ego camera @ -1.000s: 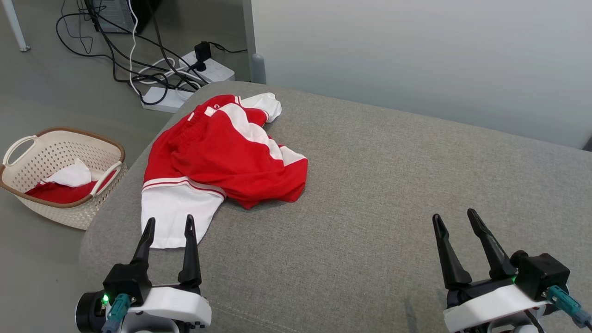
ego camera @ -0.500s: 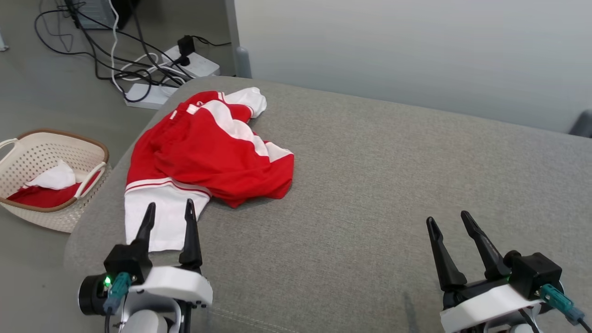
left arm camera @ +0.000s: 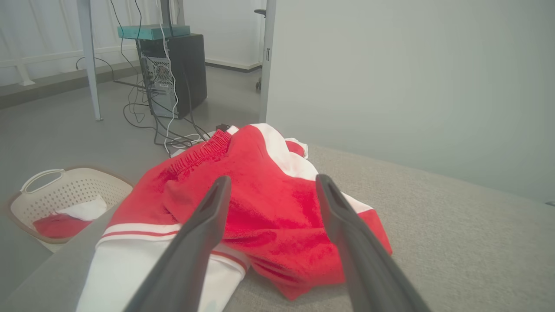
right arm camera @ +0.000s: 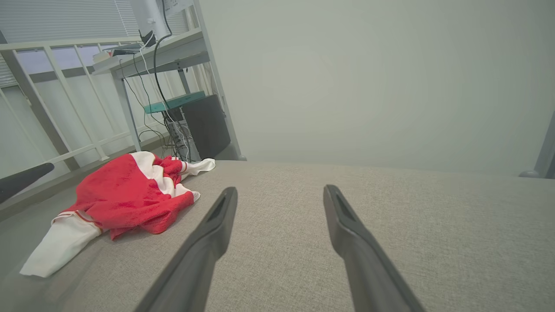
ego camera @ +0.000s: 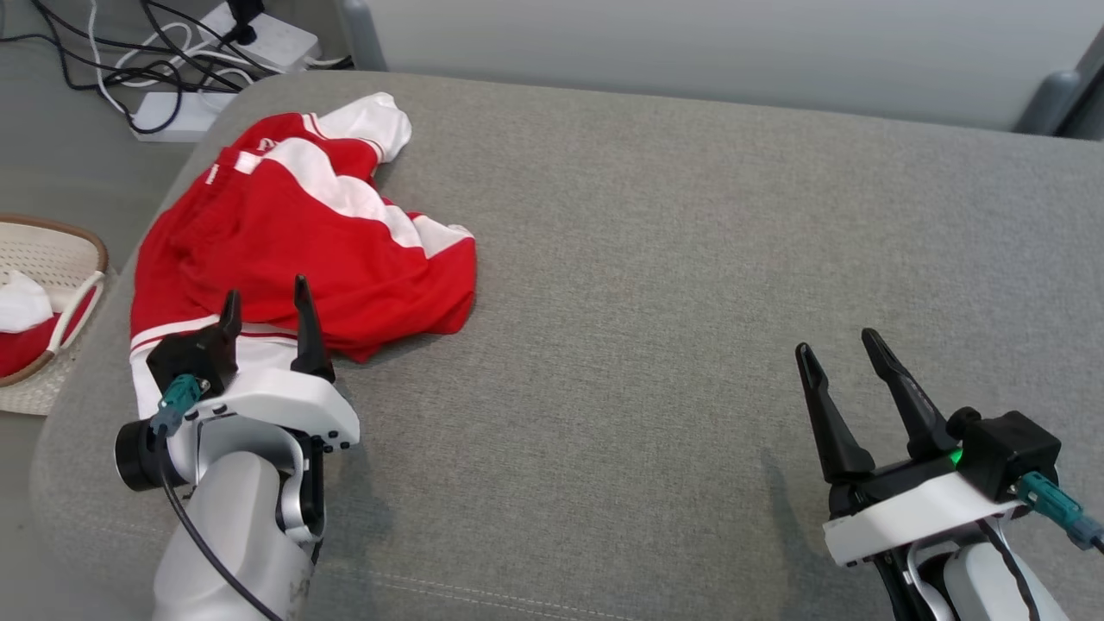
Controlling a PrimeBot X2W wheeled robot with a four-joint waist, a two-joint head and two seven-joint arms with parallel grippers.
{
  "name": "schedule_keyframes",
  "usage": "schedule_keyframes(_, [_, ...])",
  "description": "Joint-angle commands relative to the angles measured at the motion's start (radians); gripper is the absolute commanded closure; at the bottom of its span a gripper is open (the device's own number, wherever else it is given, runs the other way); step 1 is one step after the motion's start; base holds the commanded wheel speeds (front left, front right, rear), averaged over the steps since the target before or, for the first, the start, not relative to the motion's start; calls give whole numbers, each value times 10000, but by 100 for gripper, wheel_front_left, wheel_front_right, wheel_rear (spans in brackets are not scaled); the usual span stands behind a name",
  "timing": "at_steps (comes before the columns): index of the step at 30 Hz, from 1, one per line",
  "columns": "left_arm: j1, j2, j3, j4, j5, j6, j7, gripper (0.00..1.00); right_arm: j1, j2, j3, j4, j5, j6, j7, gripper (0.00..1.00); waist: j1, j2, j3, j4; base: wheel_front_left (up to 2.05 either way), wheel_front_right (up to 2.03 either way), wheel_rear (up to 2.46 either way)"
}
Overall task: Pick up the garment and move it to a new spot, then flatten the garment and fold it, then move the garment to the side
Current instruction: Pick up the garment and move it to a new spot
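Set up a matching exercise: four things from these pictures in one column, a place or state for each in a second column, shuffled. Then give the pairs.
1. red and white shorts
2. laundry basket
3. left gripper
4. right gripper

A. open, above bare grey cushion
B. on the floor beside the cushion
C. open, by the shorts' near edge
D. crumpled on the cushion's left part

Pairs: 1-D, 2-B, 3-C, 4-A
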Motion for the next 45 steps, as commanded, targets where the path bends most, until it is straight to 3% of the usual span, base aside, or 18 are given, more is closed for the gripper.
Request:
schedule_keyframes(1, [-596,266,360,62,-59,-53,-101,0,-362,-80,232,-250,82,71,-134,0,0,0,359,-344,0,0,0])
schedule_keyframes(12, [-2498,935,586,3745,-337,-126,483,0,-770,-70,416,-282,637,71,-134,0,0,0,784,-1142,0,0,0])
schedule_keyframes(25, [-3368,1381,419,5948,-375,-193,838,0,-1050,-146,674,-319,877,71,-134,0,0,0,1151,-1616,0,0,0])
schedule_keyframes(26, [-3399,1401,399,6018,-373,-210,803,41,-1063,-157,692,-312,893,71,-134,0,0,0,1159,-1636,0,0,0])
schedule_keyframes(27, [-3418,1413,383,6085,-379,-240,788,89,-1072,-167,711,-301,908,71,-134,0,0,0,1160,-1654,0,0,0])
schedule_keyframes(28, [-3427,1420,373,6147,-392,-269,773,100,-1079,-178,730,-288,925,71,-134,0,0,0,1152,-1668,0,0,0])
schedule_keyframes(34, [-3405,1403,348,6263,-454,-370,395,100,-1059,-219,774,-196,971,71,-134,0,0,0,998,-1709,0,0,0])
schedule_keyframes(39, [-3214,1335,533,5581,-591,-492,-67,100,-985,-150,747,-130,965,71,-134,0,0,0,682,-1748,0,0,0])
schedule_keyframes(45, [-2344,1299,488,3208,34,-503,-97,100,-775,9,617,-51,933,71,-134,0,0,0,96,-1834,0,0,0])
